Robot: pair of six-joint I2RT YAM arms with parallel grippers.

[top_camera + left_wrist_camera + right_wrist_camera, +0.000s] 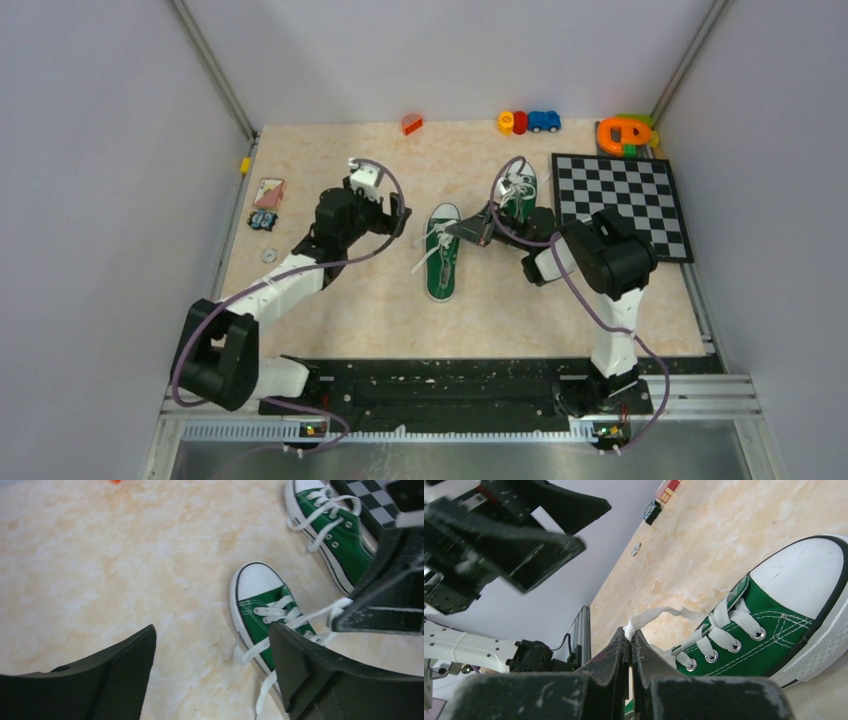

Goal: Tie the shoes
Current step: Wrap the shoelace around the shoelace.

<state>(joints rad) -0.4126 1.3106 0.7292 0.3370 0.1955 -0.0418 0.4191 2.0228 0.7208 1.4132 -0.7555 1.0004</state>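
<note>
Holding a lace (656,614) of near shoe (443,268) in right gripper (630,639), jaws closed. Near shoe mid-table, toe at 12, heel at 6. Left gripper (211,635) wide and empty at its 10 o'clock, nearer the loose lace end (246,652).

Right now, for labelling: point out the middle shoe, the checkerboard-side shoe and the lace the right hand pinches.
middle shoe (441,278): top view, green back half.
checkerboard-side shoe (518,192): top view, laced front.
lace (659,612): right wrist view, stretch beyond pinch.
</note>
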